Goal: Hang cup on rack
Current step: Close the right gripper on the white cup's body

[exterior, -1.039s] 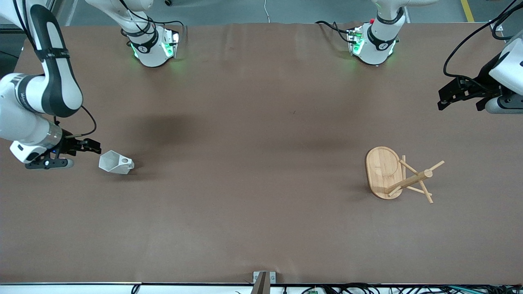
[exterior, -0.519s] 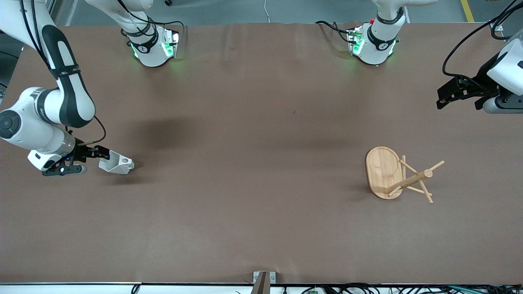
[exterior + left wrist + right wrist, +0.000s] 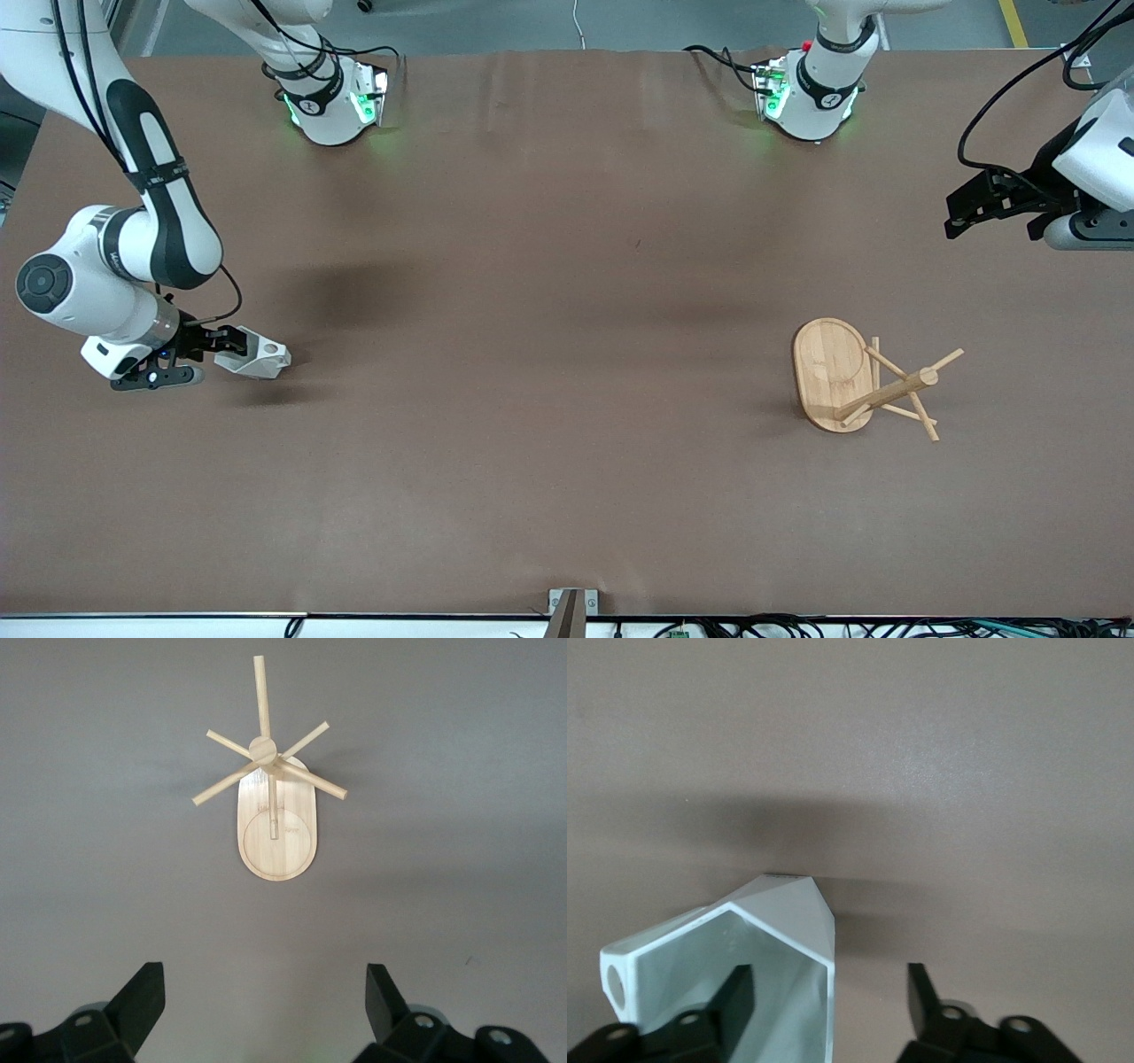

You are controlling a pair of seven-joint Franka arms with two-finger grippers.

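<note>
We saw even, soft overhead light on the table (image 3: 567,443). Faint shadows lay beside the cup (image 3: 257,357) and rack (image 3: 855,379); focus was sharp.

Right gripper (image 3: 232,346): fingers spread, one inside the small white faceted cup (image 3: 257,357) standing upright, one outside its wall.
Left gripper (image 3: 957,215): spread wide, hanging over bare brown table (image 3: 549,266).
Light bamboo mug rack (image 3: 864,381): upright, pegs splayed, open tabletop all around.

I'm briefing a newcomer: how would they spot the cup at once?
On the brown table, look toward the right arm's end, where the right gripper reaches. One of its fingers is inside the cup, which stands upright: small, white and faceted, unlike the bamboo rack.
</note>
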